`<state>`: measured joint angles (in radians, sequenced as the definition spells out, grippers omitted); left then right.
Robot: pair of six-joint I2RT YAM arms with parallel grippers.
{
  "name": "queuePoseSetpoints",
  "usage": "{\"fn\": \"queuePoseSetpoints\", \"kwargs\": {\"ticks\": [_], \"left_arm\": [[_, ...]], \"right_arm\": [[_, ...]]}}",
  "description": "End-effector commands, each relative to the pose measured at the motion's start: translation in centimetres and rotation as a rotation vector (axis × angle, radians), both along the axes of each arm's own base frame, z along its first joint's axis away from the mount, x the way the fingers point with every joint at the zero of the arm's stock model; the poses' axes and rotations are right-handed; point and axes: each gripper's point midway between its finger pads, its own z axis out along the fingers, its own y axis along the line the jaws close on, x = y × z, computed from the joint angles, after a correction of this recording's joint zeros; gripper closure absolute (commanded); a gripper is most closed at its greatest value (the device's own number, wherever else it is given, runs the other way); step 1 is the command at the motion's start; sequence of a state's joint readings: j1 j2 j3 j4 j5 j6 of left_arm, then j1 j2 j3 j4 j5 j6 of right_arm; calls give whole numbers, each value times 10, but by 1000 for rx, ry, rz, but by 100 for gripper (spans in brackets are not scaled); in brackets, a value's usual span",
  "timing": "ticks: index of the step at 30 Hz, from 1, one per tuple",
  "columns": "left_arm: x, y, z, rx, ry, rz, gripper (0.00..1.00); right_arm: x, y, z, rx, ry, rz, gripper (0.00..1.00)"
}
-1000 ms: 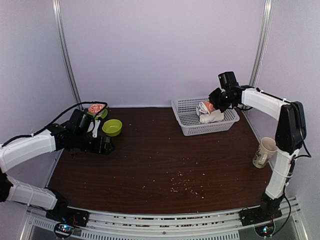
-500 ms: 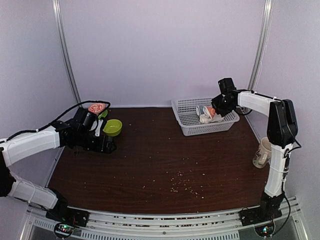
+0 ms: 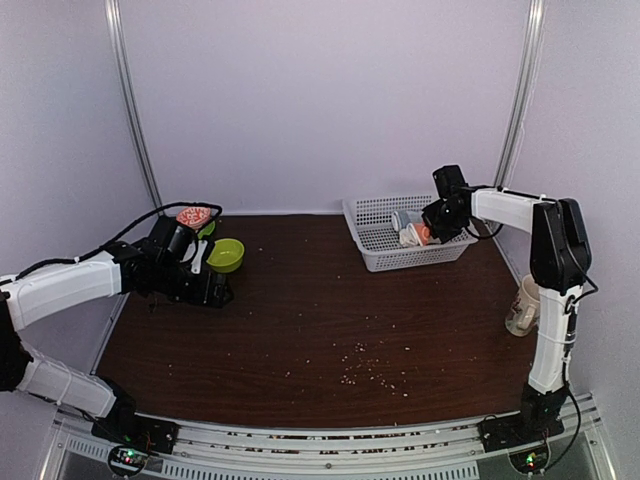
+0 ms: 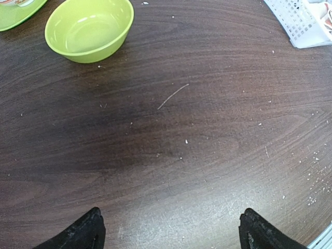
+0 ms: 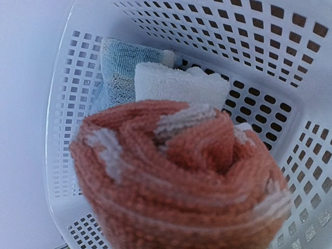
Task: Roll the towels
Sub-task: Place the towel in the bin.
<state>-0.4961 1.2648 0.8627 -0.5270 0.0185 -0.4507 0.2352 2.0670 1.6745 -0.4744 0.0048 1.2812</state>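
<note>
I see a dark brown wood-grain table (image 3: 300, 300), speckled with pale crumbs (image 3: 370, 372), boxed in by plain, pale lilac walls (image 3: 320, 100). Thin metal posts (image 3: 135, 110) rise at the back corners. The light is soft and even.

Lab booth: blank walls (image 3: 320, 100), aluminium posts (image 3: 131, 110).

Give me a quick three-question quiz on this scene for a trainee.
1. True or false: the green bowl sits inside the white basket.
2. Which cloth is nearest the right wrist camera? A) orange towel B) white towel C) blue cloth
3. Fill in: the left hand hangs above the table with its fingers ____.
Key: 1 false; 2 A; 3 open.
</note>
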Motion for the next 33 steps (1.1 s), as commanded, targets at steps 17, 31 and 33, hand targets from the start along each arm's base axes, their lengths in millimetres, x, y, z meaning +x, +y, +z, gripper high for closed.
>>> {"fn": "queuePoseSetpoints", "kwargs": {"ticks": [17,31,33], "left_arm": [[10,-3,11,-10,-27,4,8],[12,-3,8,-2,-16,8,9],[12,-2,8,-2,-14,10,9]], "right_arm": [[-8,-14,-16,-36,53,-64,100],[-5,-17,-43,-49,132,-94,100],[-5,-16,-45,-51,139,-94,100]]}}
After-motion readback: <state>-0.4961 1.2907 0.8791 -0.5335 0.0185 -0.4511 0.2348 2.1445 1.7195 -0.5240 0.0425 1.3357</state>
